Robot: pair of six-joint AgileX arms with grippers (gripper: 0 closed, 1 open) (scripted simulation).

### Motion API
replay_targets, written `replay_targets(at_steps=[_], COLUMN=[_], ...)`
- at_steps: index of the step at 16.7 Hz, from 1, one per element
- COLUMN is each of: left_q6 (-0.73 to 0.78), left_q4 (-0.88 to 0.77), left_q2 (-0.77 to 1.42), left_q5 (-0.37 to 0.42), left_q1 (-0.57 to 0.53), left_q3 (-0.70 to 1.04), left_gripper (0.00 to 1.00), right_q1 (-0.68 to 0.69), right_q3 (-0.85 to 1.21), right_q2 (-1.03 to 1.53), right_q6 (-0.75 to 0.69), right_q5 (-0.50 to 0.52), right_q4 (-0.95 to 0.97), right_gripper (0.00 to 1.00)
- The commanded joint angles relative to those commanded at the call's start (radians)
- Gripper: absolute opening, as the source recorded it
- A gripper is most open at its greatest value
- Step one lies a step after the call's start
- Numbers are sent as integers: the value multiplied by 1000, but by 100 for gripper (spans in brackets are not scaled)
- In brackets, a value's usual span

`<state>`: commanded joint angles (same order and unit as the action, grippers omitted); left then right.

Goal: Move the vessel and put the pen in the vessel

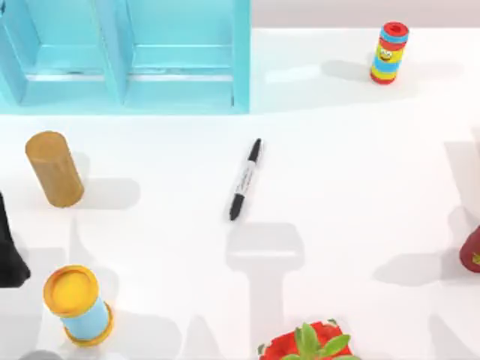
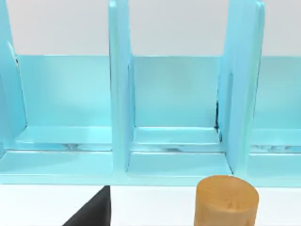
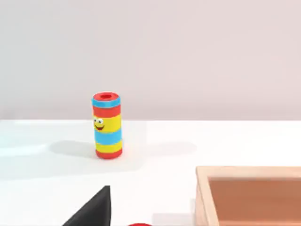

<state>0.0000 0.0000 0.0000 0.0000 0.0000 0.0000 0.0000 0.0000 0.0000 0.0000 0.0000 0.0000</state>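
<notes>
One pen [image 1: 246, 180] lies flat near the middle of the white bench [image 1: 360, 172] in the top view. It is slim, with a white labelled barrel and black at both ends. Its long axis runs on a slant, the far end pointing just right of the glossy light-blue rack [image 1: 187, 67] and the near end pointing left of the green plant in a red pot [image 1: 311, 345]. Well to the pen's left stands a tan wooden cylinder [image 1: 54, 169]. Further left and nearer than the pen is a light-blue can with a yellow lid [image 1: 79, 304]. Far to the pen's right, at the back, stands a striped can with a smiley face [image 1: 389, 52].

The left end effector [image 1: 9, 251] is a black shape at the left edge; open or closed, I cannot tell.

The left wrist view faces the rack's [image 2: 174, 99] smooth upright dividers, with the wooden cylinder's [image 2: 226, 200] grainy top before them.

The right wrist view shows a black wedge of the right end effector [image 3: 91, 209], state impossible to tell, the striped can [image 3: 107, 125] and a pale wooden box [image 3: 249, 193].
</notes>
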Motion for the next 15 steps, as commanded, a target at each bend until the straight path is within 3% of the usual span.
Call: replay_targets(at_steps=[7, 15], left_q6=[0, 0], left_q4=[0, 0], left_q2=[0, 0], left_q5=[0, 0], left_q1=[0, 0], left_q3=[0, 0], left_gripper=[100, 100], right_q1=[-48, -230], right_q3=[149, 752], right_q2=[156, 840], right_q6=[-47, -226], right_q5=[1, 1], right_q4=[-128, -619], right_gripper=[100, 100])
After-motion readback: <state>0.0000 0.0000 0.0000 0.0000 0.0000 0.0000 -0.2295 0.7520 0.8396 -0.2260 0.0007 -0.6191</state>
